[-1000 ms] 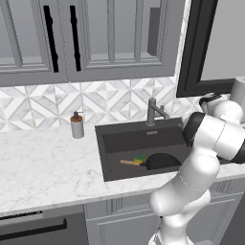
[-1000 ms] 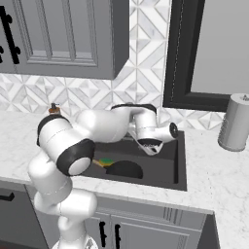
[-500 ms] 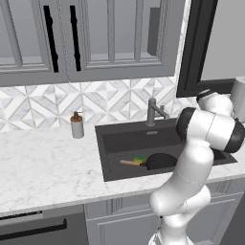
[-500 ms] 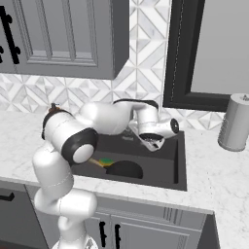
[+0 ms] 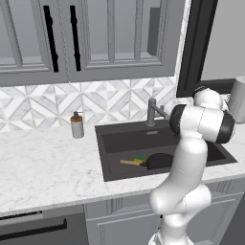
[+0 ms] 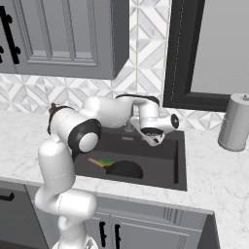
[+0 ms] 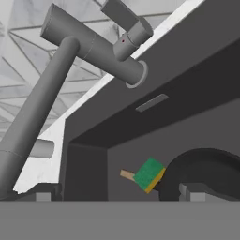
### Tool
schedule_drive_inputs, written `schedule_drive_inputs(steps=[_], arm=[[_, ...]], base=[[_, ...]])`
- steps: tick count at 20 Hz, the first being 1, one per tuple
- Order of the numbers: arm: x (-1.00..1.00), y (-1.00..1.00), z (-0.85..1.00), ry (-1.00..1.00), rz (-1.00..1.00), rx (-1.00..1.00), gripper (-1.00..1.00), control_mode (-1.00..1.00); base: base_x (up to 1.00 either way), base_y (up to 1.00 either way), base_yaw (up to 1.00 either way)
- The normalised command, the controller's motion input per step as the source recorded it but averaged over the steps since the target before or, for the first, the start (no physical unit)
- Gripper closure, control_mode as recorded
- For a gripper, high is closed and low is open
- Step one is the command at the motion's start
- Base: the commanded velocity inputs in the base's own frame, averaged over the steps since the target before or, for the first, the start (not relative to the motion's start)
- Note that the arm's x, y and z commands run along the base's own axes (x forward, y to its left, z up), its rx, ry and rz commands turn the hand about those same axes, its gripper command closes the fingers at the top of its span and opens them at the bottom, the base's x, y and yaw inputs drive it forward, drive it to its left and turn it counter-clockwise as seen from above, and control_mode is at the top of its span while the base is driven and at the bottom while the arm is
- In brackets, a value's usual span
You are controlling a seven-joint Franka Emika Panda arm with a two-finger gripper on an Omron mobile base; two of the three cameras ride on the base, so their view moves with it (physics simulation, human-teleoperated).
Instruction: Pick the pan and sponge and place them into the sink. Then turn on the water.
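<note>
Scene: a kitchen with grey cabinets, a patterned tile wall and a white marble desk (image 5: 43, 167) with a dark sink (image 5: 115, 143) set into it.
Pan (image 5: 160, 160): lies on the sink floor, black, its wooden handle toward the left.
Sponge (image 5: 139, 159): green over yellow, in the sink, resting on or just against the pan handle.
Faucet (image 5: 154, 111): stands at the back edge of the sink, spout angled forward over the basin; no water runs.
End effector (image 6: 154, 139): hangs over the back of the sink, just beside the faucet. In the hand view the faucet (image 7: 70, 51) looms close, upper left. The fingertips sit at the two bottom corners of that view, wide apart and empty.
Step in hand: both things appear placed, so the water remains.
Next move: likely bring the fingers to the faucet's lever and push it; which small part is the lever is hard to tell from here.
Other: a soap dispenser (image 5: 77, 126) stands on the desk, left of the sink.
</note>
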Motion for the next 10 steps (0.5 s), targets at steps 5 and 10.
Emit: schedule_drive_inputs(steps=[5,10], arm=[[0.35,0.0,0.0,0.0,0.0,0.0,-1.0,-1.0],[0.29,0.0,-0.06,0.0,0.0,0.0,-1.0,-1.0]], base=[[0.0,0.0,0.0],[0.0,0.0,0.0]])
